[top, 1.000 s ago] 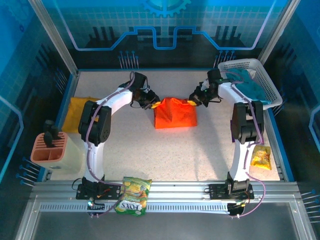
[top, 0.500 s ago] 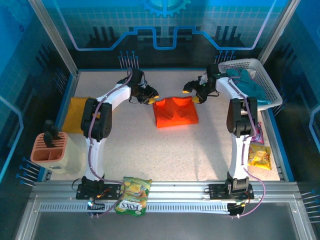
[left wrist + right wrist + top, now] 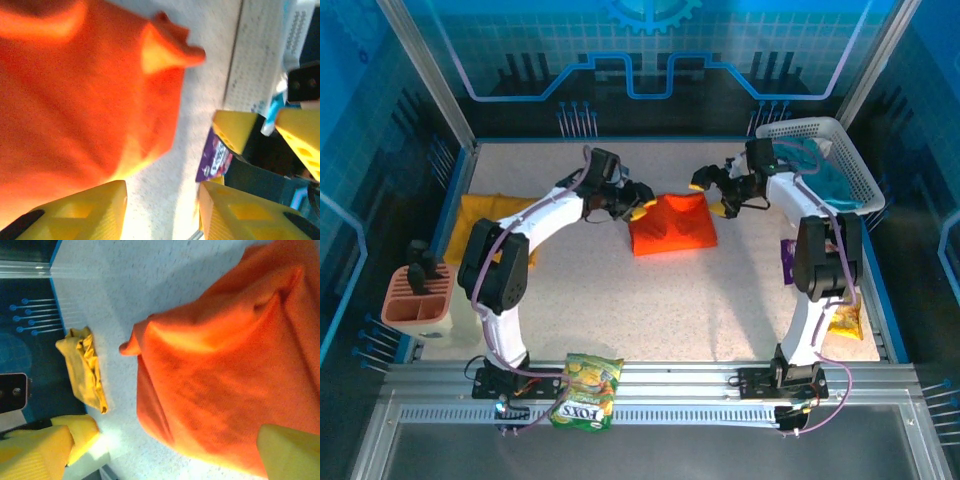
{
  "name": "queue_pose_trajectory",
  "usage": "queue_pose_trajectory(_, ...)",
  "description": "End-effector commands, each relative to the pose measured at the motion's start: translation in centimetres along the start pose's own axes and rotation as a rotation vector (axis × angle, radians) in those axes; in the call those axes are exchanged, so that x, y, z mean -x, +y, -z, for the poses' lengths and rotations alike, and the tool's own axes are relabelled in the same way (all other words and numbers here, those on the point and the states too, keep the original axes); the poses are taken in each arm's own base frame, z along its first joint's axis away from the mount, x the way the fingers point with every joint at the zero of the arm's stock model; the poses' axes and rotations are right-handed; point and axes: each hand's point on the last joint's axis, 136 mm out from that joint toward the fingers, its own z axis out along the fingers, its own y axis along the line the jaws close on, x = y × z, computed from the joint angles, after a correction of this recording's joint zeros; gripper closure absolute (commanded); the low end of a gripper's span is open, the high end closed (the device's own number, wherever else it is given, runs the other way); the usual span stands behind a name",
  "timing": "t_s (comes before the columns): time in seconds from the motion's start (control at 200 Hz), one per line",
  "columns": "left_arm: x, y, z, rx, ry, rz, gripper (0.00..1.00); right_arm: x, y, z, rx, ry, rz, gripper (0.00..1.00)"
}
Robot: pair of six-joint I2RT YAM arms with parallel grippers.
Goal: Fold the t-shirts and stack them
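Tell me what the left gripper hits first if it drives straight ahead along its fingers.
Most likely the orange t-shirt: the open left gripper points at its near edge, though its height above the cloth is unclear.

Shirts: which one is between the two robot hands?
The orange shirt, mid-table, with the left gripper and right gripper open at its far corners. The yellow shirt lies away by the left edge.

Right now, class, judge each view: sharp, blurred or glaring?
Top external: sharp, evenly lit, the orange t-shirt crisp. Left wrist: that shirt blurred, glare whitening the table between the fingers. Right wrist: cloth folds fairly sharp, its own fingers out of focus.
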Motion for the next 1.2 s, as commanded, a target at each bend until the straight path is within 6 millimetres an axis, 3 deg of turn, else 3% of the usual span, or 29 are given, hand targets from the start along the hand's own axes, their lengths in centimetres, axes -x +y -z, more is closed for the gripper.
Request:
queue_pose_trajectory(0.0,-1.7,-2.1,-1.1,-0.104,-0.004,0.027,0.56,-1.2,2.2,-0.7,0.133,-0.011,-0.044,0.03)
queue_pose_trajectory(0.165,-3.2,-1.7,-4.0,-0.121,0.002,0.057,0.57,-2.3,1.8,-2.6,0.174,-0.012,-0.099,0.02)
queue_pose_trajectory(0.325,-3.9,0.1,-6.3,-0.081,-0.002,0.058,0.57,-2.9,0.2,-5.0,0.181,0.006,-0.138,0.01)
queue_pose_trajectory(0.575,-3.7,6.3,-8.0,0.055,-0.039,0.094,0.57,-3.8,-3.7,-7.1,0.12,0.018,-0.173,0.01)
queue_pose_trajectory(0.786,-3.5,11.7,-6.7,0.191,-0.094,0.115,0.58,-4.1,-6.6,-7.3,0.05,0.005,-0.176,0.01)
queue_pose_trajectory(0.921,-3.0,15.0,-5.3,0.255,-0.133,0.154,0.58,-4.4,-7.1,-6.9,0.036,0.0,-0.17,0.01)
queue_pose_trajectory(1.196,-2.5,17.5,-2.5,0.314,-0.182,0.162,0.59,-5.1,-7.3,-4.9,-0.023,-0.05,-0.175,0.01)
